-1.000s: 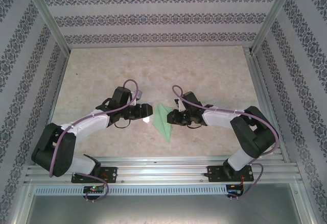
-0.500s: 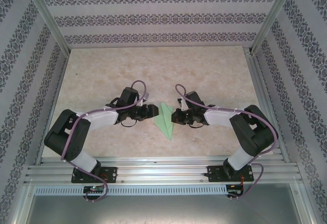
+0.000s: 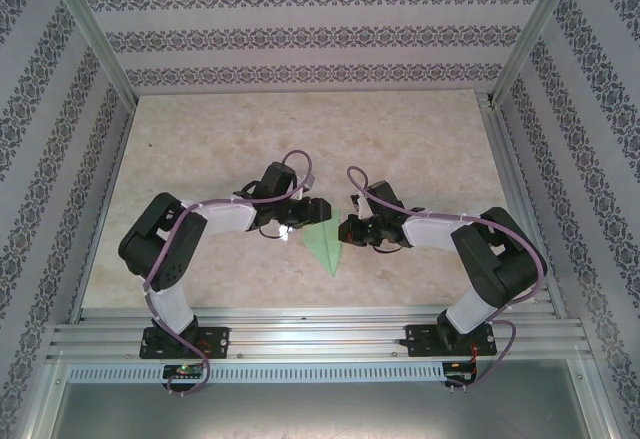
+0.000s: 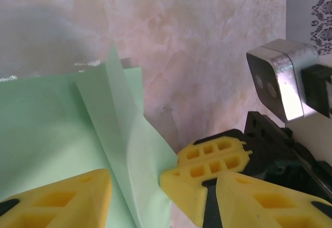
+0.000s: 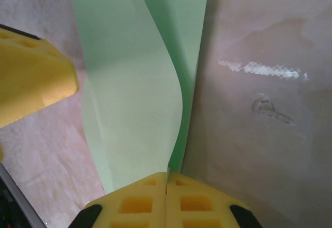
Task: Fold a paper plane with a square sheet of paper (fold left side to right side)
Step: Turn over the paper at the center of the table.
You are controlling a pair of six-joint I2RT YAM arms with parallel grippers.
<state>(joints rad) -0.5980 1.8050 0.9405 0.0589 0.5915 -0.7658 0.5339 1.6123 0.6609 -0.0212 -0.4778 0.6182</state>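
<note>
The mint-green sheet of paper point(image 3: 325, 244) lies mid-table, folded into a narrow shape that points toward the arms. One flap point(image 5: 135, 82) stands up from it and curves. My right gripper point(image 3: 347, 229) point(image 5: 166, 175) is shut on that flap's edge, at the paper's right side. My left gripper point(image 3: 312, 211) point(image 4: 163, 176) is open at the paper's left upper edge. Its left finger point(image 4: 57, 202) is over the paper point(image 4: 52, 119), and the right gripper's closed fingers point(image 4: 207, 165) sit beyond its jaws. The left gripper's finger point(image 5: 31, 77) shows beside the flap.
The marble-patterned table point(image 3: 400, 139) is walled by patterned panels at the back and both sides. An aluminium rail point(image 3: 320, 329) carries the arm bases at the near edge. The right wrist's silver camera housing point(image 4: 277, 80) sits close to the left gripper.
The left arm has swung right and its gripper has come up to the paper's left edge. The right gripper has closed on the raised flap.
</note>
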